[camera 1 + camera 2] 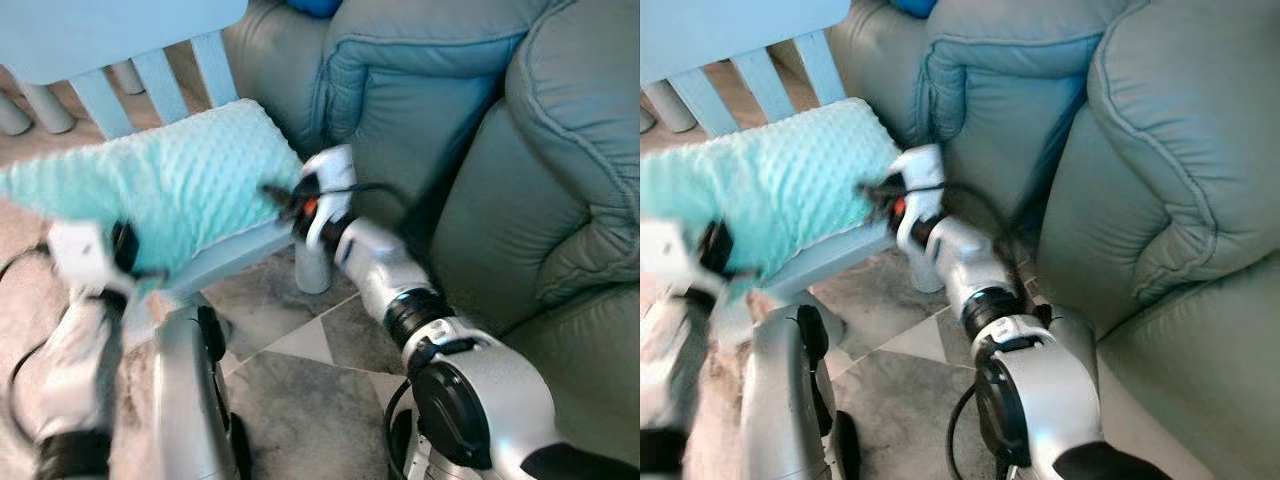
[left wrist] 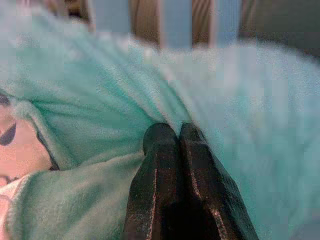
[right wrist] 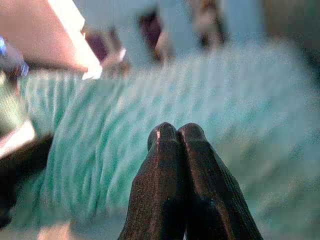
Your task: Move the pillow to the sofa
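Observation:
A mint-green bumpy pillow lies on the seat of a pale blue chair, just left of the grey-green sofa. My right gripper presses against the pillow's right edge. In the right wrist view its fingers are shut, with the pillow just beyond the tips. My left gripper is at the pillow's lower left edge, fingers shut and tips pushed into a fold of the fabric. The pictures are blurred.
The chair's back slats rise behind the pillow, and one chair leg stands by my right wrist. The sofa's arm and cushions take up the right side. Grey tiled floor lies below.

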Robot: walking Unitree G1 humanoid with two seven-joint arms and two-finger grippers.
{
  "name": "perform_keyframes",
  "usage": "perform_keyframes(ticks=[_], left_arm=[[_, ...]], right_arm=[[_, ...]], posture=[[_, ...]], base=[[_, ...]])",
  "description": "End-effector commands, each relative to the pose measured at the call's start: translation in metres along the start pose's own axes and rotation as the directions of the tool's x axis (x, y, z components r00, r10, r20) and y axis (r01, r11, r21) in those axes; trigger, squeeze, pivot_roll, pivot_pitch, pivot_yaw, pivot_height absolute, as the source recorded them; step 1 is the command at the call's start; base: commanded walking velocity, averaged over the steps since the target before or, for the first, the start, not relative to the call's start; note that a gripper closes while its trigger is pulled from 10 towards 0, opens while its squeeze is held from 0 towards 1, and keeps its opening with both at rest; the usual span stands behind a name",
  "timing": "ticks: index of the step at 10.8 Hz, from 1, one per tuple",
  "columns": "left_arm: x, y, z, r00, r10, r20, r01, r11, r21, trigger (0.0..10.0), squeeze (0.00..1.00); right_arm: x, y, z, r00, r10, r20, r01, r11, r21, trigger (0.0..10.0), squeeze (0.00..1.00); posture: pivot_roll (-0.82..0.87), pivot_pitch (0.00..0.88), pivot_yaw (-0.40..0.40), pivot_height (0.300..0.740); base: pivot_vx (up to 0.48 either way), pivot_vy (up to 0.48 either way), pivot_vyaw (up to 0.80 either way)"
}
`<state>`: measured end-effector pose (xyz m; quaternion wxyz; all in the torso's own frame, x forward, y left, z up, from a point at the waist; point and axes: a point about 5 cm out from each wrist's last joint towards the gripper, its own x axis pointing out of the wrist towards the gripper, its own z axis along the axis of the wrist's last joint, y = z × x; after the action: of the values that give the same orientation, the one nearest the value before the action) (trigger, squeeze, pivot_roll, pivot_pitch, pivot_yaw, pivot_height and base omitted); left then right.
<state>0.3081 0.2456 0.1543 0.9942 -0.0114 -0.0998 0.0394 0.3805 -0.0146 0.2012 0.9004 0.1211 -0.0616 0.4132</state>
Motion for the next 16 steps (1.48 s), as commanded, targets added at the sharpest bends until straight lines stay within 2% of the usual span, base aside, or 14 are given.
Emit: perform_keyframes(ticks=[1,3,5,6,7,9,10,11,13,14,15,16], left_arm=[[0.002,-0.004,0.003,1.000,-0.008,0.021,0.008,1.000,0.015,0.0,0.00],[0.016,-0.010,0.017,0.995,0.017,0.096,-0.018,1.000,0.012,0.0,0.00],[0.027,-0.016,0.030,0.987,0.026,0.156,-0.024,1.000,-0.016,0.0,0.00],[0.032,-0.021,0.033,0.985,0.017,0.170,-0.013,1.000,-0.023,0.0,0.00],[0.034,-0.022,0.030,0.987,0.010,0.158,-0.006,1.000,-0.026,0.0,0.00],[0.034,-0.017,0.029,0.987,0.020,0.161,-0.017,1.000,-0.024,0.0,0.00],[0.035,-0.016,0.030,0.986,0.020,0.166,-0.017,1.000,-0.017,0.0,0.00],[0.034,-0.010,0.029,0.987,0.023,0.158,-0.022,1.000,-0.005,0.0,0.00],[0.031,-0.001,0.022,0.994,0.021,0.104,-0.022,1.000,0.003,0.0,0.00],[0.030,0.001,0.018,0.996,0.022,0.083,-0.022,1.000,0.001,0.0,0.00],[0.008,0.003,-0.023,0.995,0.001,-0.095,-0.004,0.999,-0.035,6.8,0.00],[0.005,-0.004,-0.022,0.996,-0.019,-0.083,0.015,0.999,-0.040,10.0,0.00]], right_arm=[[-0.002,-0.005,0.015,0.996,-0.019,0.087,0.022,0.999,-0.034,0.0,0.00],[-0.017,-0.015,0.058,0.957,-0.068,0.281,0.129,0.970,-0.207,0.0,0.00],[-0.028,-0.016,0.090,0.918,-0.079,0.388,0.198,0.941,-0.276,0.0,0.00],[-0.031,-0.018,0.095,0.917,-0.080,0.390,0.201,0.938,-0.281,0.0,0.00],[-0.032,-0.020,0.091,0.925,-0.093,0.369,0.203,0.941,-0.271,0.0,0.00],[-0.034,-0.019,0.088,0.920,-0.131,0.369,0.234,0.940,-0.250,0.0,0.00],[-0.032,-0.018,0.087,0.927,-0.138,0.350,0.231,0.943,-0.238,1.1,0.00],[-0.023,-0.018,0.070,0.957,-0.113,0.265,0.146,0.984,-0.106,10.0,1.00],[-0.020,-0.018,0.061,0.975,-0.034,0.221,0.030,0.999,0.018,10.0,1.00],[-0.020,-0.018,0.059,0.978,-0.012,0.206,0.001,0.999,0.054,10.0,1.00],[-0.020,-0.024,0.040,0.994,0.010,0.110,-0.017,0.998,0.066,10.0,1.00],[-0.022,-0.022,0.032,0.996,0.033,0.088,-0.040,0.996,0.074,10.0,1.00]], posture=[[0.04,0.187,-0.018,0.359],[-0.02,0.147,-0.015,0.359],[-0.04,0.125,-0.013,0.359],[-0.05,0.113,-0.008,0.359],[-0.05,0.105,-0.003,0.359],[-0.04,0.102,0.005,0.359],[-0.03,0.104,0.007,0.359],[-0.01,0.111,0.012,0.359],[0.00,0.125,0.011,0.359],[0.00,0.125,0.011,0.359],[0.02,0.146,0.003,0.359],[0.03,0.154,-0.003,0.359]], base=[[0.000,0.000,0.00],[0.000,0.000,0.00],[0.000,0.000,0.00],[0.000,0.000,0.00],[0.000,0.000,0.00],[0.000,0.000,0.00],[0.000,0.000,0.00],[0.000,0.000,0.00],[0.000,0.000,0.00],[0.000,0.000,0.00],[0.000,0.000,0.00],[0.000,0.000,0.00]])
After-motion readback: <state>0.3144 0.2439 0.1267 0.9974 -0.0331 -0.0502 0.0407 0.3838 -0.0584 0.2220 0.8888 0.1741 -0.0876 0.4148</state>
